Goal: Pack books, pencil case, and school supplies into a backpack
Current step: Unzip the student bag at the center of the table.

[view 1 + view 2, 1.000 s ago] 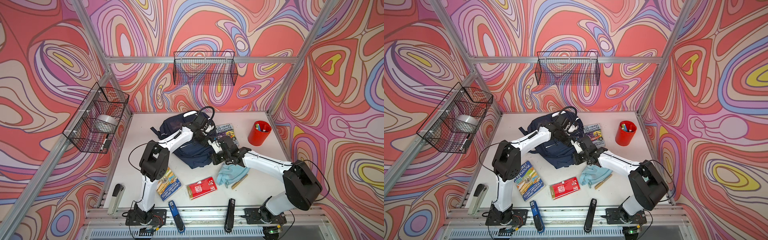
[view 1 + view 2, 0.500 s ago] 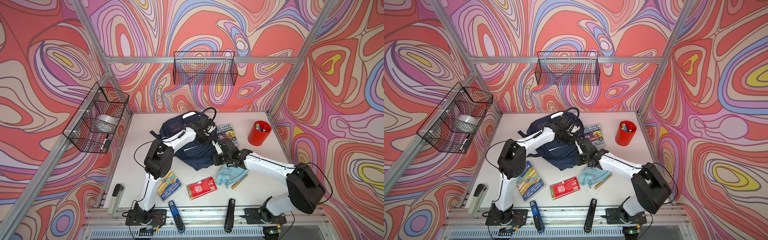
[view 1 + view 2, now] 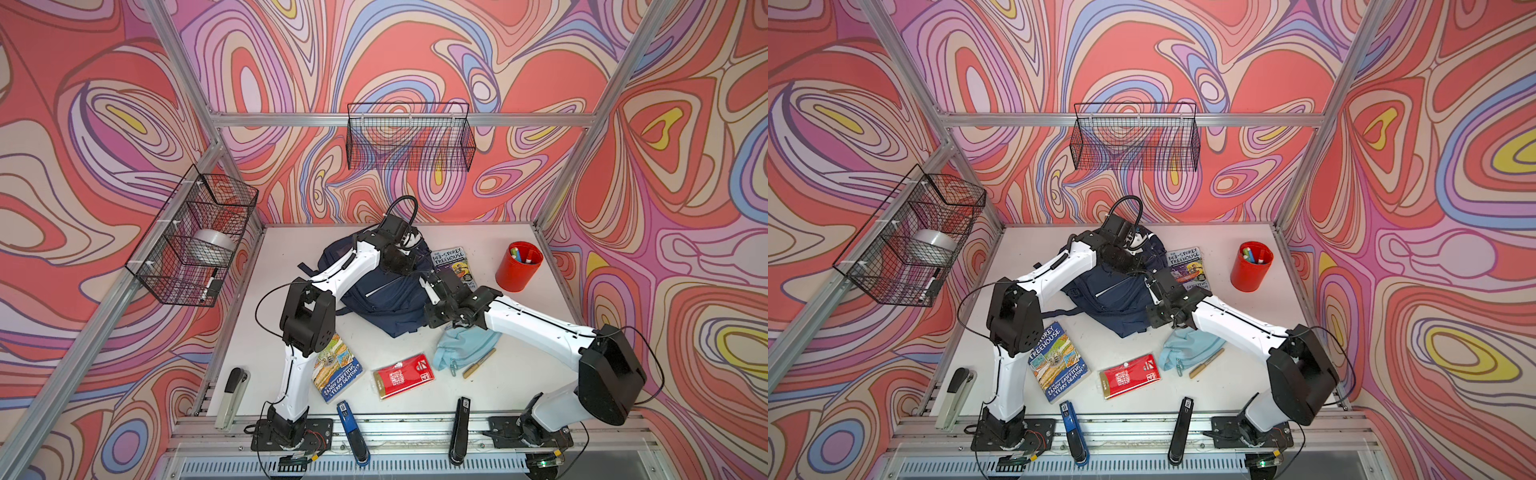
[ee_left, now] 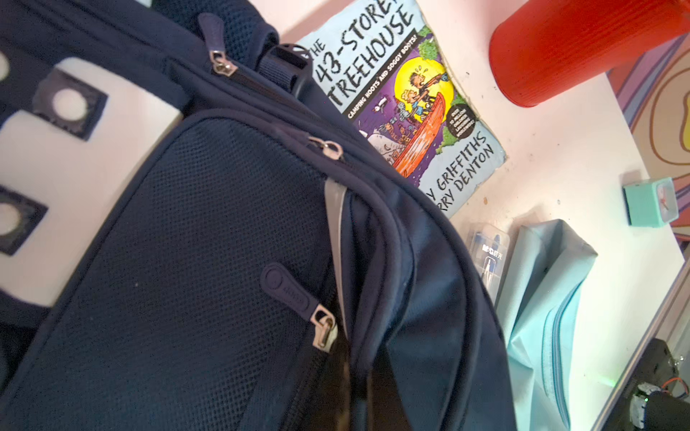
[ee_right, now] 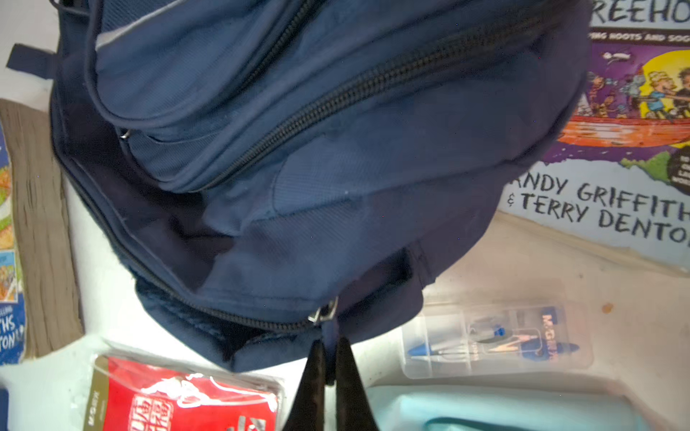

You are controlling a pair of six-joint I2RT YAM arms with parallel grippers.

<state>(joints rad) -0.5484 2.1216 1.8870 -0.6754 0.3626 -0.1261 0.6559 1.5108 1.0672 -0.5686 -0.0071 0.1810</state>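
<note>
1 navy backpack (image 3: 386, 299) lies flat in the middle of the white counter (image 3: 511, 374), its zipped pockets facing up. On the edge that faces the red packet (image 3: 403, 376) and the light-blue pencil case (image 3: 461, 345), the right gripper (image 5: 328, 347) has its black fingers (image 5: 311, 384) pressed together on the dark-blue zip pull. The left gripper (image 3: 401, 266) hangs over the backpack's far end with its fingers closed. What they pinch, if anything, I cannot tell.

Just beside the backpack lies the grey-purple book (image 3: 451, 262), face up and partly hidden by the fabric's bulge. The small clear packet (image 5: 496, 339) lies between that book and the pencil case. The tan pen (image 3: 480, 363) lies just beside the case. The blue book (image 3: 336, 370) lies near the front edge, partly under the left arm.

1 red cup (image 3: 519, 266) of markers stands well apart at the far right. The blue stapler (image 3: 353, 432) and the black stapler (image 3: 459, 428) lie across the front rail.
</note>
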